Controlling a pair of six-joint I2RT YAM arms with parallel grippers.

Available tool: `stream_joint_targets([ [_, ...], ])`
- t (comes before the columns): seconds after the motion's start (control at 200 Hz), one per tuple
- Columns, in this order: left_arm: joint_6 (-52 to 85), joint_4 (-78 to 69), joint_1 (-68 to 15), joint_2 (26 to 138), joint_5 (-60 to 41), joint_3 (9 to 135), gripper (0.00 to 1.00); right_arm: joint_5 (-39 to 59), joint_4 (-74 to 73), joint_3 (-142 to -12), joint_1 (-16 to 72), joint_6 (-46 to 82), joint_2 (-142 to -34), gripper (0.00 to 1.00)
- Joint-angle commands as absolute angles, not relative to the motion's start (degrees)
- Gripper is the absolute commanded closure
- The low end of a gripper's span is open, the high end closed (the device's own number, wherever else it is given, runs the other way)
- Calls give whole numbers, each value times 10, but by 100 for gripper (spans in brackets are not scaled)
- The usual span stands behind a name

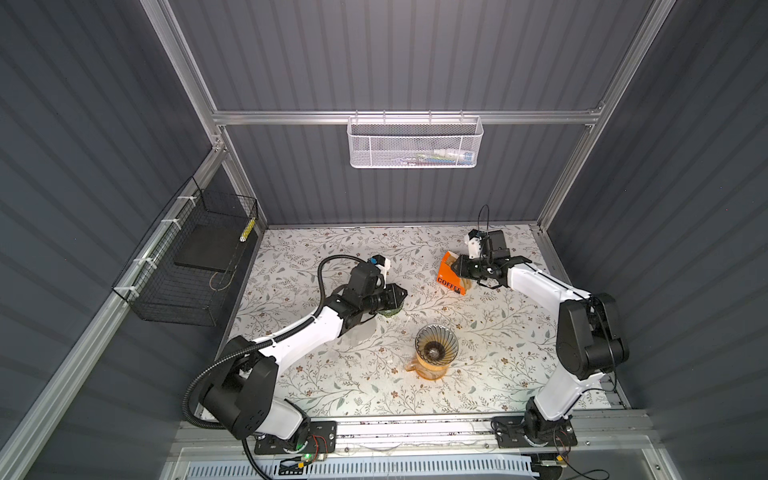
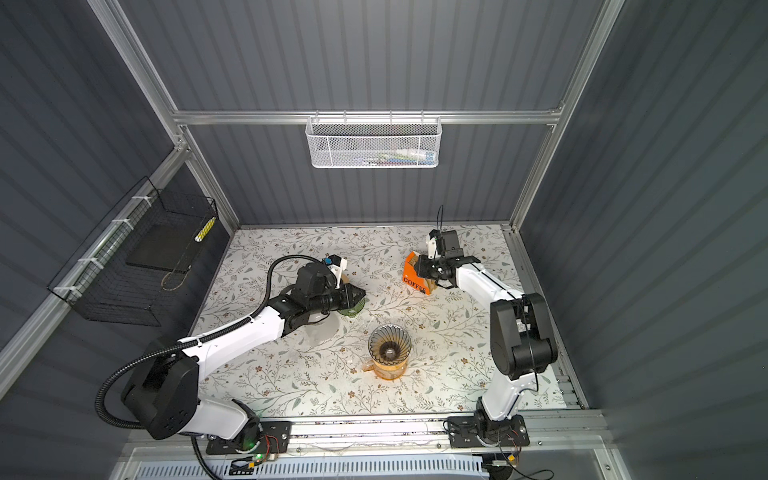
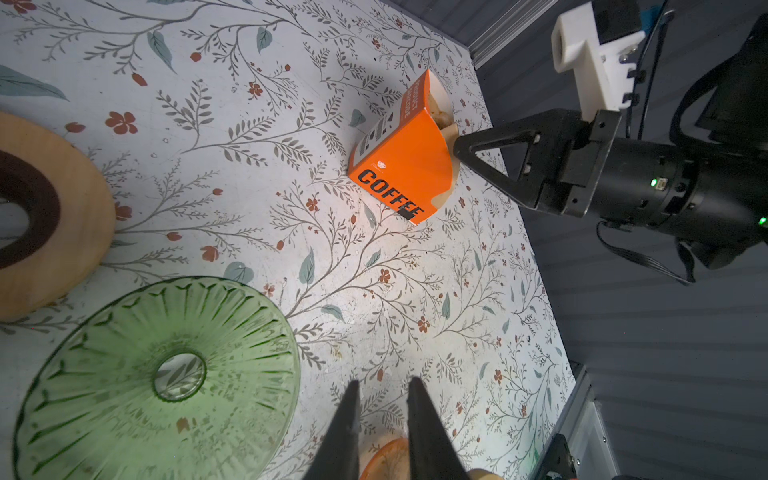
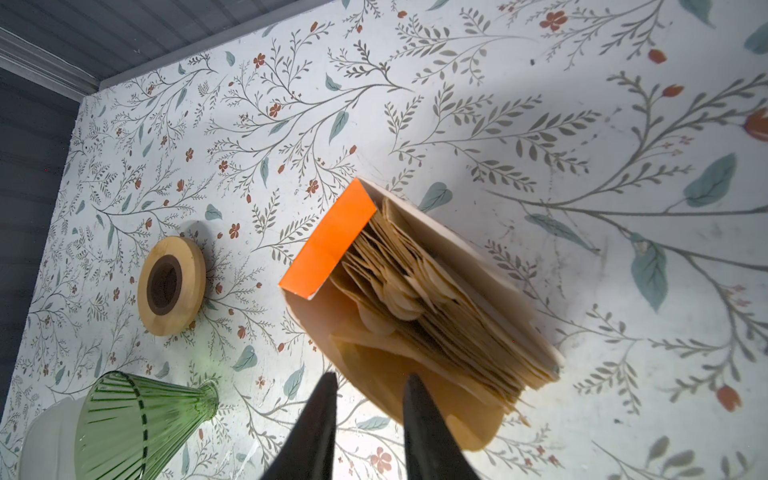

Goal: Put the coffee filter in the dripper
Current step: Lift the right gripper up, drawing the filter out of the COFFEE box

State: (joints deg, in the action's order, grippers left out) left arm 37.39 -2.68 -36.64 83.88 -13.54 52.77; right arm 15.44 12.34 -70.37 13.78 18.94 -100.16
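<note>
Past my floral table (image 1: 519, 332), a white basket (image 1: 415, 143) hangs on the back rail (image 1: 291, 117) with small items inside. On my left, a wire basket (image 1: 166, 303) holds a dark slab (image 1: 208, 249).

Ribbed green glass dripper (image 4: 141, 419), matt paper filters (image 4: 415, 291), smooth wooden ring (image 4: 174, 320)

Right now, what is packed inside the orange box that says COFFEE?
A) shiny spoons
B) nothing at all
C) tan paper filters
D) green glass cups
C: the right wrist view looks into the open orange box, where a stack of tan paper filters stands on edge.
</note>
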Motion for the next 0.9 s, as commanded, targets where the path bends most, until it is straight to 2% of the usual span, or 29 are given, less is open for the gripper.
stream_joint_targets([
  [0.0,371,-27,-363,831,-137,531,78,155,136,-721,141,181,-1012,70],
  [0.465,374,-29,-363,830,-138,525,78,142,139,-723,142,179,-1026,76],
  [0.896,378,-34,-363,830,-139,522,78,132,142,-722,142,181,-1024,90],
])
